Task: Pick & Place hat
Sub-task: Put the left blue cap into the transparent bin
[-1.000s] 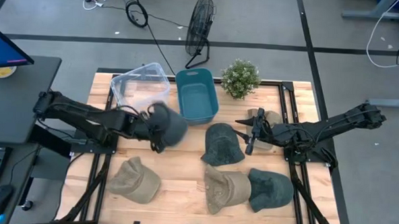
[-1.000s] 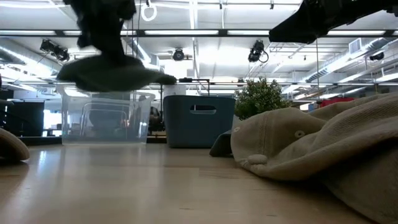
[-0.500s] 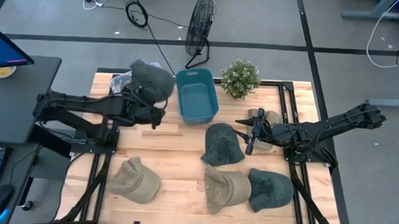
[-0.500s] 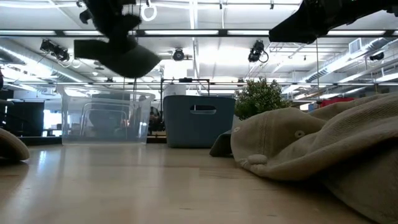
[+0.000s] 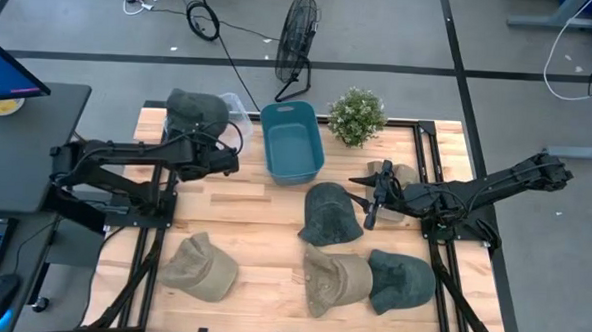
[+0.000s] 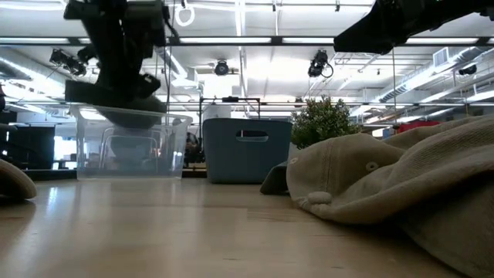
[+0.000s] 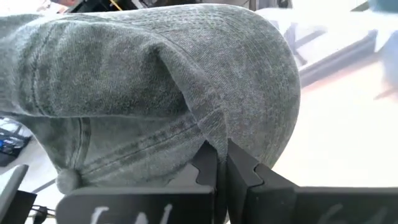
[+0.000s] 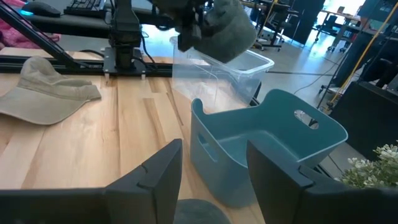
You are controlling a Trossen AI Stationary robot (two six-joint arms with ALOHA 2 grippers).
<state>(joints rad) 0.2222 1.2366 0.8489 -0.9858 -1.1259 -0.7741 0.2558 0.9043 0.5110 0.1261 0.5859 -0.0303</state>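
Note:
My left gripper [image 5: 211,134] is shut on a dark grey hat [image 5: 196,110] and holds it over the clear plastic bin [image 5: 234,107] at the table's far left. In the low view the hat [image 6: 127,108] hangs level with the clear bin's [image 6: 131,147] rim. My right gripper [image 5: 374,196] is open and hovers at the table's right, beside another dark hat [image 5: 331,214] lying flat on the wood. The right wrist view looks past its open fingers [image 8: 214,177] at the held hat [image 8: 227,25]. My left gripper pinches a raised fold of the hat's cloth [image 7: 214,140] between its two shut fingers [image 7: 244,177]. The hat's crown bulges beyond the fingertips. The hat is lifted clear of the table, over the clear bin.
A teal bin [image 5: 291,142] stands right of the clear bin, and a potted plant [image 5: 356,116] sits farther right. Tan hats [image 5: 199,267] [image 5: 336,278] and a dark hat [image 5: 401,281] lie along the near edge. Another tan hat [image 5: 393,176] lies under the right arm.
My left gripper has carried the grey hat from the middle of the table toward the far-left corner, first rising, then sinking to the clear bin's rim. It has stayed shut on the hat. The right arm has kept still.

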